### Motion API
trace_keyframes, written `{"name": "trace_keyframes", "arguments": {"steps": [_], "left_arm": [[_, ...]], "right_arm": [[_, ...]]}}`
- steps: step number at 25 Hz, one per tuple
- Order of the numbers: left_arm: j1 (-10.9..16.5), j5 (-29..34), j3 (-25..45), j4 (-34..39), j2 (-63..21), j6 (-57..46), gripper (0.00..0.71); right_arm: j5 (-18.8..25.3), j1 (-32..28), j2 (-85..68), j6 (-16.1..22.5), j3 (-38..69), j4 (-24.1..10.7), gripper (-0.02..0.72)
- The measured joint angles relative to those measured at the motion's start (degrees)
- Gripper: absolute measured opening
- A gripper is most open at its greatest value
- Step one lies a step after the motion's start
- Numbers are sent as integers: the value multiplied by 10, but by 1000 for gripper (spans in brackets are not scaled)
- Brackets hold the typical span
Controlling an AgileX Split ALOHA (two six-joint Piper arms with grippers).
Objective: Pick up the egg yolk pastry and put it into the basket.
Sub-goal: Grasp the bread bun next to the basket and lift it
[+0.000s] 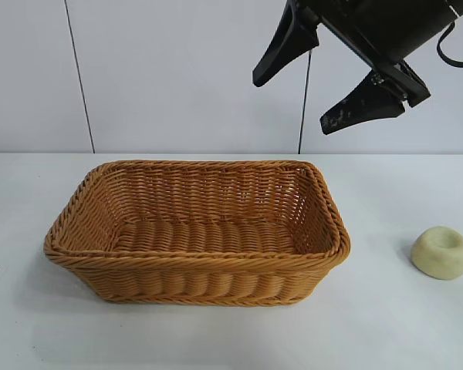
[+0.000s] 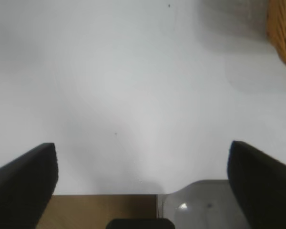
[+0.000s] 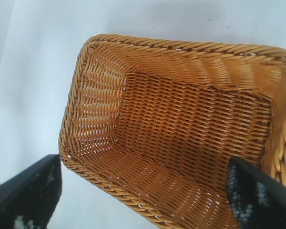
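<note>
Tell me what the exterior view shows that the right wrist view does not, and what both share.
Only the exterior view shows the egg yolk pastry, lying on the table apart from the basket, on its right in this view, and the back wall. Only the right wrist view looks steeply down into the basket, whose floor is bare. Both share the basket, the white table and the right gripper with its jaws open above the basket.

pastry (image 1: 441,252): pale yellow dome, dimpled top, upright on table, right of basket, apart
basket (image 1: 197,262): orange-brown wicker, rectangular, upright, empty
</note>
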Motion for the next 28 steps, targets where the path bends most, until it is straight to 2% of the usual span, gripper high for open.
{"name": "trace_keyframes", "arguments": {"steps": [4,10,15,17,21,26,28], "left_arm": [[0,-23,105,0,-128,0,692],[0,-75,217,0,-299,0,692],[0,-78,236,0,-402,0,692],[0,-79,236,0,-432,0,692],[0,-79,236,0,-501,0,692],[0,-80,236,1,-607,0,692],[0,-80,236,3,-622,0,692]], "right_arm": [[0,0,0,0,0,0,666],[0,0,0,0,0,0,666],[0,0,0,0,0,-2,666],[0,0,0,0,-2,-13,666],[13,0,0,16,-27,-80,666],[31,0,0,85,-75,-195,666],[39,0,0,114,-88,-242,666]]}}
